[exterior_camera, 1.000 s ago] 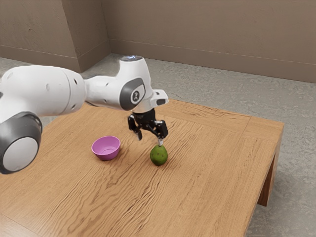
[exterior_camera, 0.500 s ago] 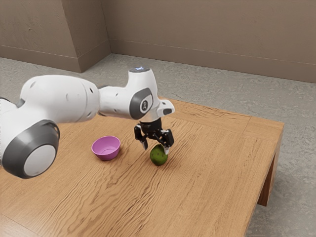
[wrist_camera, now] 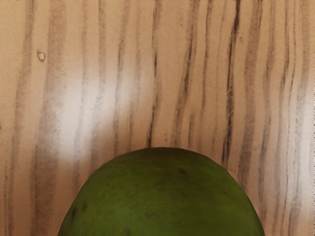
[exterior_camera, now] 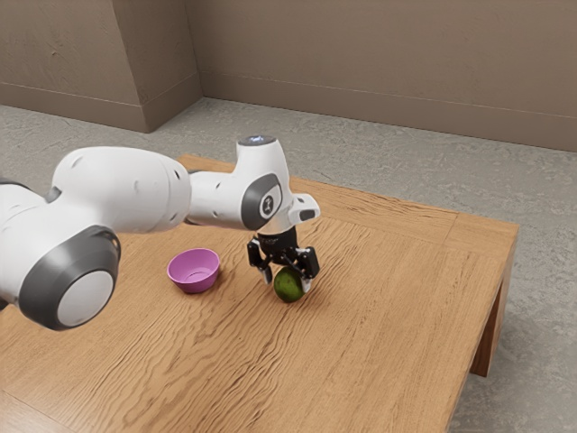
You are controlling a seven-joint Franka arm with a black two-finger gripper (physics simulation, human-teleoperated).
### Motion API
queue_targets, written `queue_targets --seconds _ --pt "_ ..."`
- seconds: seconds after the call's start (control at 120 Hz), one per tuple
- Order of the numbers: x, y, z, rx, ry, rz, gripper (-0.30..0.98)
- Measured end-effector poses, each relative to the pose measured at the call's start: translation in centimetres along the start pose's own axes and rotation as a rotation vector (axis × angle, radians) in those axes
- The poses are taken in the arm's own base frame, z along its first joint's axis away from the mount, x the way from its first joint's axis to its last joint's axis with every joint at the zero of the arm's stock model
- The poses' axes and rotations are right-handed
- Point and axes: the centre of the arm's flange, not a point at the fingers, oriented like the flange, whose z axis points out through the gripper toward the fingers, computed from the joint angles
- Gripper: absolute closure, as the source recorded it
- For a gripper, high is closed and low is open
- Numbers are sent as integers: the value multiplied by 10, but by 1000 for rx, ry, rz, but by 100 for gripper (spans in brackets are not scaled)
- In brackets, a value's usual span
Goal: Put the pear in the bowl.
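Holding the end effector (exterior_camera: 287, 280) low over the pear (exterior_camera: 288, 290), with fingers apart at either side. Finding it on the table (exterior_camera: 388, 298), toward the exterior view's right from the bowl (exterior_camera: 194, 272). Seeing its long axis as roughly upright (can't tell the narrow end's direction, with the top partly covered).

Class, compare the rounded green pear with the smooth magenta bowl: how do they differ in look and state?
The rounded green pear has dark specks; the smooth magenta bowl is plain.
The pear bulges outward, while the bowl is hollow with a wide mouth.
The pear sits between the open black gripper's fingers; the bowl stands apart.
Both rest on the brown wooden table.
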Motion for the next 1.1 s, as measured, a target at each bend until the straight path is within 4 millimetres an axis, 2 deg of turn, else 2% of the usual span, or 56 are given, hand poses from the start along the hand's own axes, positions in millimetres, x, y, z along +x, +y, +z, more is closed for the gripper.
queue_targets --seconds 0.492,0.833,0.967,1.1 --pt "7 2 1 -26 25 -8 15" --pt "5 -3 -1 -39 22 -38 37" --pt "7 -12 -13 -27 35 -53 55" --pt "8 -31 -41 -6 53 -87 72"
